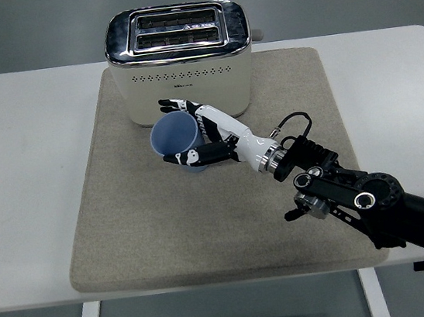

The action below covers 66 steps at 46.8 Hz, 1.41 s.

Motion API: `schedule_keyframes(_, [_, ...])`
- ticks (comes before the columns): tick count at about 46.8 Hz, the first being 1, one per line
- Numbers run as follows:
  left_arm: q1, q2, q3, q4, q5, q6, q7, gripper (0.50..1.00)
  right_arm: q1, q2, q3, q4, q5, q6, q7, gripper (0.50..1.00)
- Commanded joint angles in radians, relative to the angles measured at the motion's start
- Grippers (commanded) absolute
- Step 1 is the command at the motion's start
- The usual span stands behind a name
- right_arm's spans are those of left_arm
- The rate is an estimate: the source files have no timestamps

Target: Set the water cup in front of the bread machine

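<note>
My right hand (203,138) reaches in from the lower right across a beige mat (127,224) on a white table (23,152). Its fingers are wrapped around a light blue cup (176,140), thumb on the near side and the other fingers on the far side. The cup stands open end up on the mat, just in front of a cream and chrome toaster (180,57), near its front wall
</note>
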Motion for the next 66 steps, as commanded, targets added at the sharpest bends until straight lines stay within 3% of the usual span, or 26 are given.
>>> schedule_keyframes(1, [0.0, 0.0, 0.0, 0.0, 0.0, 0.0, 0.0, 1.0, -0.003, 0.0, -0.001, -0.002, 0.0, 0.001, 0.0, 0.928])
schedule_keyframes(32, [0.0, 0.0, -0.001, -0.003, 0.0, 0.0, 0.0, 1.0, -0.005, -0.002, -0.005, -0.022, 0.0, 0.014, 0.0, 0.928])
schedule_keyframes(66, [0.0, 0.0, -0.001, -0.005, 0.0, -0.002, 0.0, 1.0, -0.02, -0.069, -0.01, -0.04, -0.005, 0.043, 0.01, 0.928])
